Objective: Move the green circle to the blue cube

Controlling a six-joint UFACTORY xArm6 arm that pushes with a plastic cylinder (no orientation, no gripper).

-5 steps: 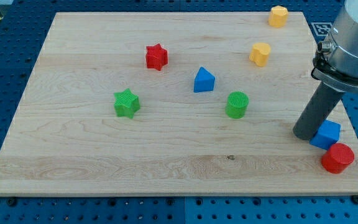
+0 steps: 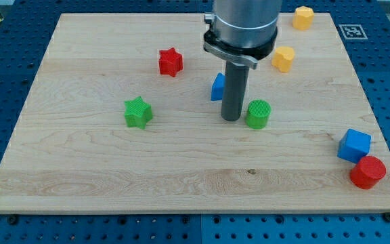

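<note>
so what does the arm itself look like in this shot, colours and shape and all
It ends in a straight, dark grey round rod, and my tip is its blunt lower end. Above the rod sits a wider pale silver-grey cylinder with a dark clamp ring around its base. No cables, markings or labels show on it.

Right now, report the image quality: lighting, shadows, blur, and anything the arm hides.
Camera view: even, soft lighting, no glare on the wooden board; blocks cast only faint shadows. Everything is sharp, including my tip, which sits just left of the green circle. The rod hides the right part of a blue block behind it. The blue cube at the view's right is clear.
</note>
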